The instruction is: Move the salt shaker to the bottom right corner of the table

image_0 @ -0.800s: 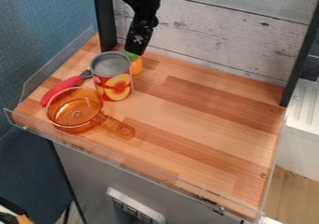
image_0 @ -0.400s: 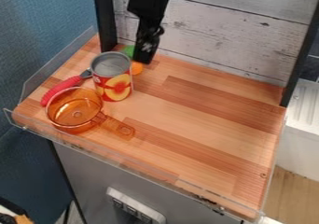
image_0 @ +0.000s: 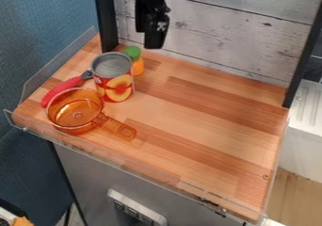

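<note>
The gripper (image_0: 154, 45) hangs near the back edge of the wooden table (image_0: 207, 112), up and to the right of a small item with a green top and orange body (image_0: 136, 66). That item, the likeliest match for the salt shaker, stands upright behind and right of the open can, which hides part of its lower left side. A gap separates it from the gripper. How the gripper's fingers stand cannot be told.
An open can with a peach label (image_0: 114, 86) stands at the left. A transparent orange pan (image_0: 75, 114) sits in front of it, handle toward the right. A red-handled tool (image_0: 61, 89) lies beside them. Clear guards line the left and front edges.
The gripper has moved right and then up, away from the green-topped item, which now shows more fully. The can, pan and red-handled tool have stayed put.
</note>
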Controlling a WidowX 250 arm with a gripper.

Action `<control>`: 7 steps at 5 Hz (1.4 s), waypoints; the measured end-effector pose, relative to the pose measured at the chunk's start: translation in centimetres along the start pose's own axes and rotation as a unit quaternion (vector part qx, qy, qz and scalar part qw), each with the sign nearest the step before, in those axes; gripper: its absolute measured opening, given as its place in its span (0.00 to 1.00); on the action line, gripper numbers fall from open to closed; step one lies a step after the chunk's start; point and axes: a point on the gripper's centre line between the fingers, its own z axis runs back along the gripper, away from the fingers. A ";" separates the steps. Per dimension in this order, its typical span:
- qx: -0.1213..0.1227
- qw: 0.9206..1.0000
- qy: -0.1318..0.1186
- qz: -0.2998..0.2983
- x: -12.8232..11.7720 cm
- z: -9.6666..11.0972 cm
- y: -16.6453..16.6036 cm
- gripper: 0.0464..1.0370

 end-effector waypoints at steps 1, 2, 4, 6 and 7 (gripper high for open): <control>0.014 0.995 0.043 0.085 1.1 -0.5 -1.7 0.96; -0.010 0.989 0.047 0.140 1.7 -2.3 -2.6 0.96; -0.035 0.971 0.065 0.228 1.6 -2.7 -4.1 0.96; -0.017 0.962 0.055 0.265 0.2 -4.0 -5.3 0.96; -0.019 0.962 0.048 0.268 -0.4 -4.6 -5.6 0.96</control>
